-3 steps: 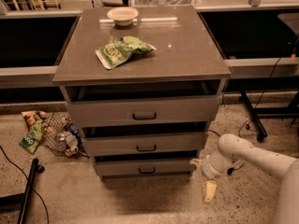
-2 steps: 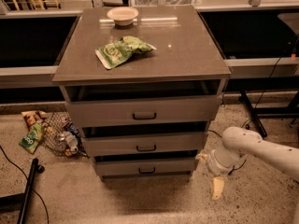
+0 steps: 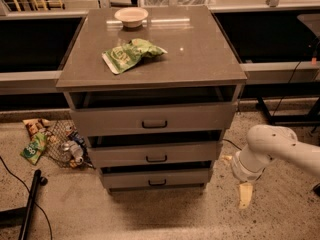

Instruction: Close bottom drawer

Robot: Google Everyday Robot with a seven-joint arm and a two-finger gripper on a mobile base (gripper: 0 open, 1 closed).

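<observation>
Bottom drawer (image 3: 156, 178) sits lowest of the bench's three grey fronts, its small dark handle (image 3: 157, 183) at centre. The dark gap above its front suggests it stands a little way out, so the closing looks not yet done. The gripper (image 3: 243, 191) hangs low near the floor, just off the drawer's right end and apart from it, pointing down from the white arm (image 3: 280, 146). It is fully open, and it appears to hold nothing. That low station probably puts it level with the drawer front, ready to come round and push. The middle drawer (image 3: 156, 154) and top drawer (image 3: 152, 119) show gaps too. On the bench top (image 3: 200, 59) lie a green snack bag (image 3: 132, 54) and a pale bowl (image 3: 131, 16), away from the work.
</observation>
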